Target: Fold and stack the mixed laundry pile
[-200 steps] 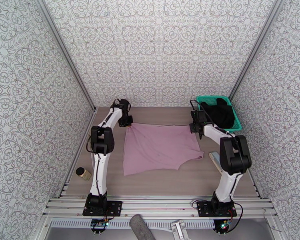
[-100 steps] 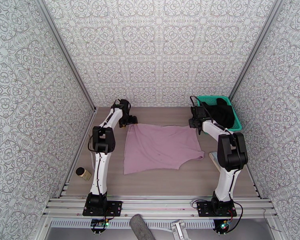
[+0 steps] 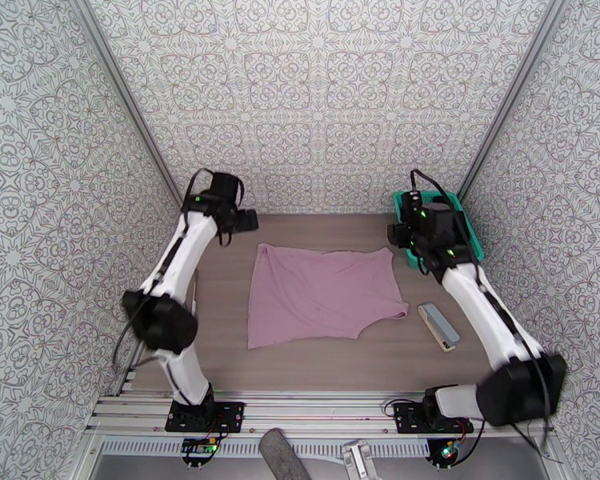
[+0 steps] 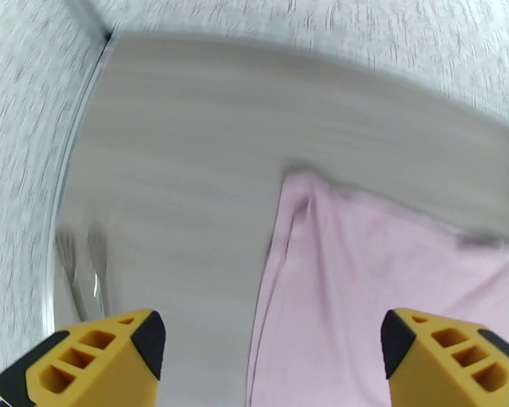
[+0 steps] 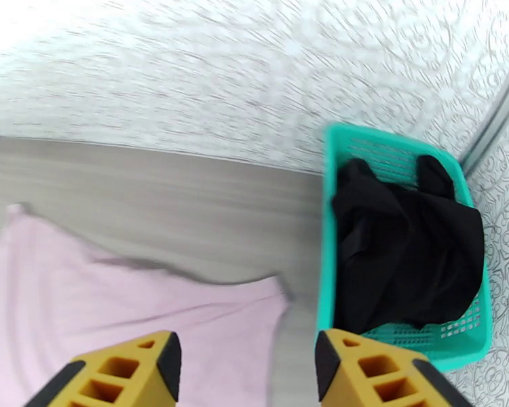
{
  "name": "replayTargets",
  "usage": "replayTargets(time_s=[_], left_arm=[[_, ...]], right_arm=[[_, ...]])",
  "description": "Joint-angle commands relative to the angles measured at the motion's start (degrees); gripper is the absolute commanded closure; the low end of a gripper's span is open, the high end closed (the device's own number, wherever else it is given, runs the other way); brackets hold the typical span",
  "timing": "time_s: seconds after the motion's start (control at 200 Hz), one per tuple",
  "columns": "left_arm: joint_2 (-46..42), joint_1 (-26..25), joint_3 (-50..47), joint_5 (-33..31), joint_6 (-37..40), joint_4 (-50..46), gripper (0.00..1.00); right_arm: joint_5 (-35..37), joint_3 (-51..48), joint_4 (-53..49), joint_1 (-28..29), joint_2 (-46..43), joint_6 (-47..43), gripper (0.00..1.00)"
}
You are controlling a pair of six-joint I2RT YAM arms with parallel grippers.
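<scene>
We are viewing the mauve-pink shirt lying spread flat at the centre of the worktop. The left gripper is hovering near the shirt's upper-left corner, jaws standing wide apart and holding nothing. The right gripper is hovering near the upper-right corner, likewise open and empty. The black garment is sitting bunched in the teal basket at the upper right of the frame.

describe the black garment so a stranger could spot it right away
Start at the far right corner of the table, where a teal basket sits. The black garment is bunched inside it. Unlike the pink shirt spread flat on the table, it is dark and crumpled.
</scene>
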Motion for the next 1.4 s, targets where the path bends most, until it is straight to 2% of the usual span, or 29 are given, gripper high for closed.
replayTargets(time_s=[0.0, 0.085, 0.15, 0.26, 0.475, 0.695, 1.025, 1.396], left_arm=[[-8.2, -3.3, -16.4, 0.0, -8.4, -1.2, 0.16], [-17.2, -5.2, -28.8, 6.6, -14.0, 3.1, 0.26], [-22.3, -6.5, -37.0, 10.6, -18.8, 5.5, 0.30], [-27.9, -10.5, -45.9, 10.8, -27.3, 6.8, 0.34], [-29.5, -16.2, -55.4, 10.8, -40.2, 12.0, 0.41], [-29.5, -17.5, -64.0, 11.3, -51.0, 21.3, 0.40], [-27.8, -16.7, -66.0, 9.9, -54.7, 20.4, 0.43], [-28.4, -15.4, -67.2, 9.1, -53.4, 18.1, 0.48]], right_arm=[[-9.7, -6.7, -7.9, 3.1, -6.0, 1.4, 0.42], [-14.3, -10.3, -9.9, 4.2, -10.9, 1.8, 0.38], [-17.2, -11.6, -12.0, 4.9, -13.1, 2.1, 0.37], [-19.2, -12.8, -13.6, 6.4, -14.5, 2.7, 0.37], [-19.2, -15.4, -12.4, 9.0, -13.1, 2.5, 0.38], [-19.2, -16.4, -11.5, 11.0, -10.9, 2.2, 0.39], [-18.8, -17.1, -10.8, 12.1, -9.6, 1.9, 0.39], [-18.9, -17.1, -10.9, 12.4, -9.1, 1.6, 0.40]])
